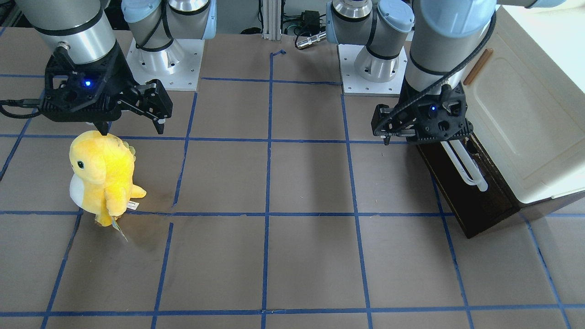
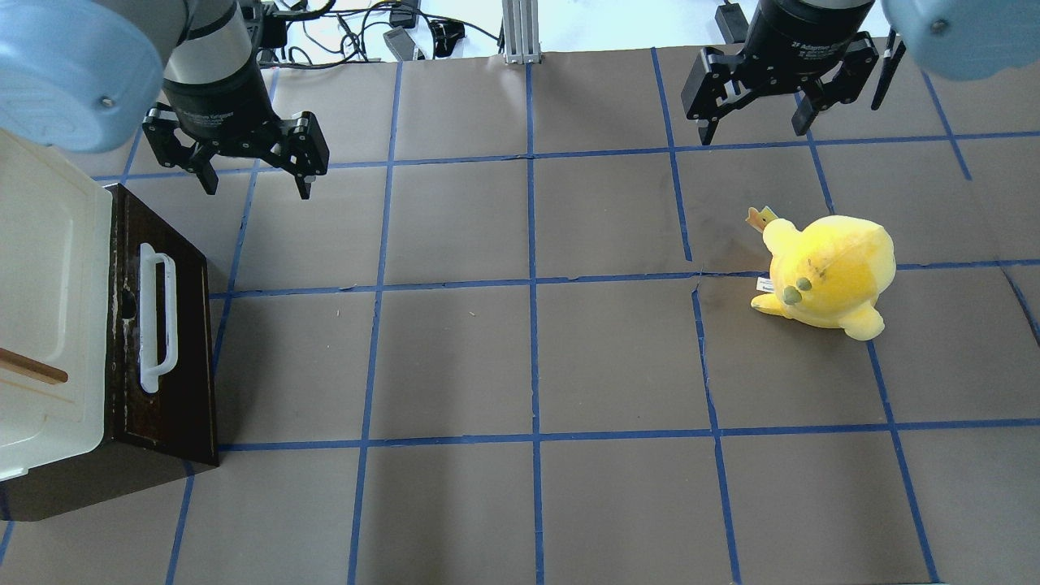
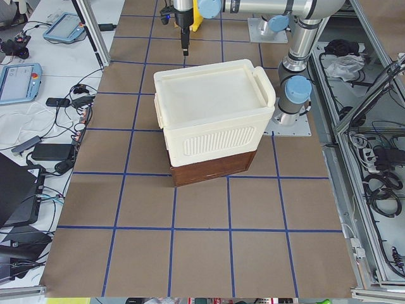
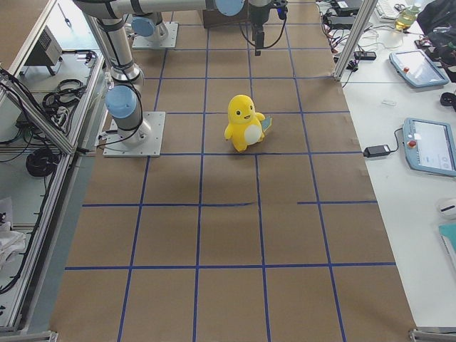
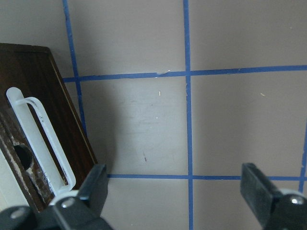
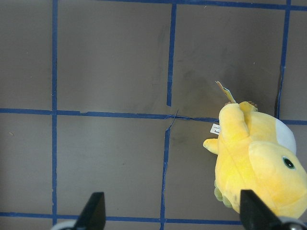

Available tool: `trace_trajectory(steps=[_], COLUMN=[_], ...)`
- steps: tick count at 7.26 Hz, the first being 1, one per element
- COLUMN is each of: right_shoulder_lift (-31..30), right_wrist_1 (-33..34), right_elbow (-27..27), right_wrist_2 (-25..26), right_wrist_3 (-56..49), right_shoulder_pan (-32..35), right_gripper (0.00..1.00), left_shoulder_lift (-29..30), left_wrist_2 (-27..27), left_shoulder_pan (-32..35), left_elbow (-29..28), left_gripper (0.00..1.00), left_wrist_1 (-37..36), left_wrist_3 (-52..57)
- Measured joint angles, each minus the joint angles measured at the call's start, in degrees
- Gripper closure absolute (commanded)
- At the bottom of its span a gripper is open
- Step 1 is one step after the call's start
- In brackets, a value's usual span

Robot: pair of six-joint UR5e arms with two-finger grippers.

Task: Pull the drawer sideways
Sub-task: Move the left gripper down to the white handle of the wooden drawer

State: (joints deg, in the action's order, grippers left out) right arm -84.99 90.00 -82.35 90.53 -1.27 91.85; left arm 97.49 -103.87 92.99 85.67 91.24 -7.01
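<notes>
The drawer has a dark brown front and a long white bar handle. It sits at the table's left end under the cream cabinet, and none of its inside shows. It also shows in the front-facing view and the left wrist view. My left gripper is open and empty. It hangs above the table just past the far end of the handle, apart from it. My right gripper is open and empty, up at the far right.
A yellow plush toy stands on the right half, near my right gripper. The cabinet front bears a small wooden handle. Brown paper with blue tape lines covers the table.
</notes>
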Motion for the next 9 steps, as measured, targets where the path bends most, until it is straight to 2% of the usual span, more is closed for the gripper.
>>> trace_trajectory(steps=[3,6,9], right_shoulder_lift=[0.00,0.00,0.00], right_wrist_1=[0.00,0.00,0.00], right_elbow=[0.00,0.00,0.00], right_wrist_2=[0.00,0.00,0.00], right_wrist_3=[0.03,0.00,0.04], right_shoulder_pan=[0.00,0.00,0.00], right_gripper=[0.00,0.00,0.00], left_shoulder_lift=[8.26,13.93,18.60], left_wrist_2=[-13.52,-26.50,-36.43], left_shoulder_pan=[2.02,2.49,5.44], left_elbow=[0.83,5.89,7.48], left_gripper=[0.00,0.00,0.00], left_wrist_1=[-0.21,0.23,6.12], left_wrist_3=[-11.14,-18.86,-27.85])
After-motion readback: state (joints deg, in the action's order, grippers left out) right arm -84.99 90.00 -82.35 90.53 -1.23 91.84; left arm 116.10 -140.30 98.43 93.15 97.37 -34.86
